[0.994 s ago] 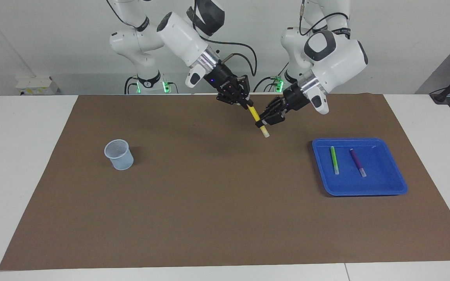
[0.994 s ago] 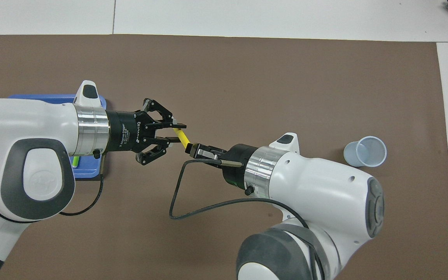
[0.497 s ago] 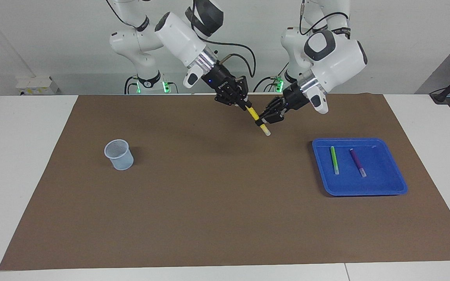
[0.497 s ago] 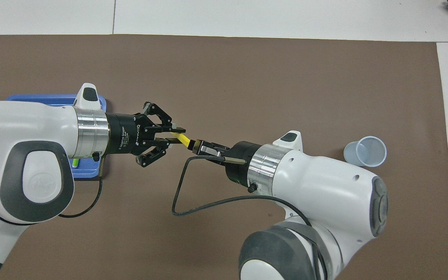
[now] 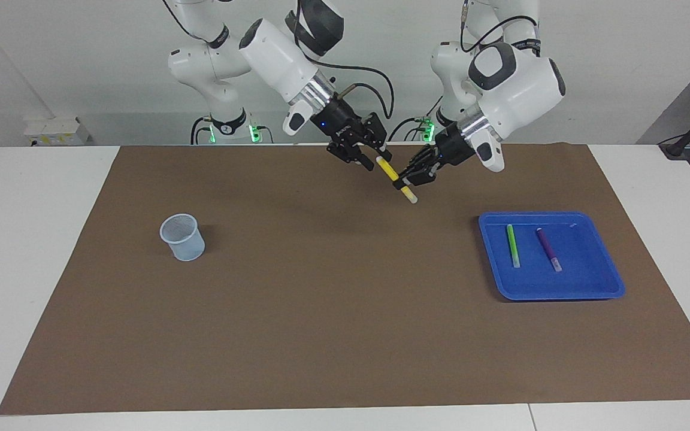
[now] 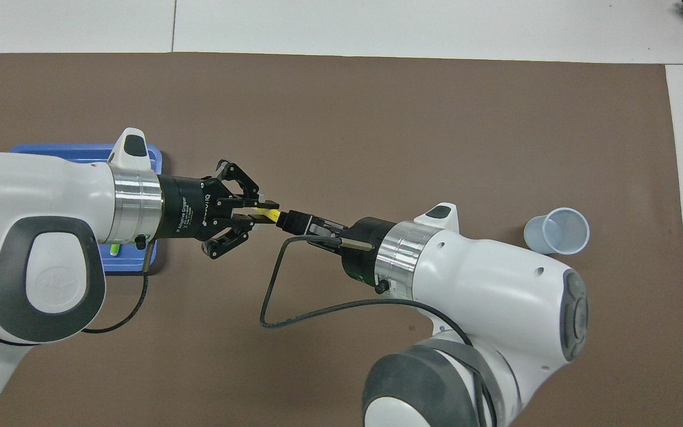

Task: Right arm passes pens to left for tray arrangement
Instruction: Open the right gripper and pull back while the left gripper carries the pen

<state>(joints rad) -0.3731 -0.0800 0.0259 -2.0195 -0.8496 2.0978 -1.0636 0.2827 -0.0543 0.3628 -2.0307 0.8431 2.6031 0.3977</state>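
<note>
Right pincer has just let go; left pincer now grips the slim yellow marker pen midair, completing the handover.

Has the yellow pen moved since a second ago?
Yes. The yellow pen, pinched by the left gripper, has shifted slightly toward the blue tray in the overhead view.

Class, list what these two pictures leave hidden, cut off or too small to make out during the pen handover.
- Overhead view: most of the blue tray and its pens lie under the left arm; only a green tip shows.
- Overhead view: the yellow pen shows only as a short stretch between the two grippers.
- Facing view: any print on the green pen and purple pen is too small.
- Facing view: both arms' tops are cut off by the upper edge.
</note>
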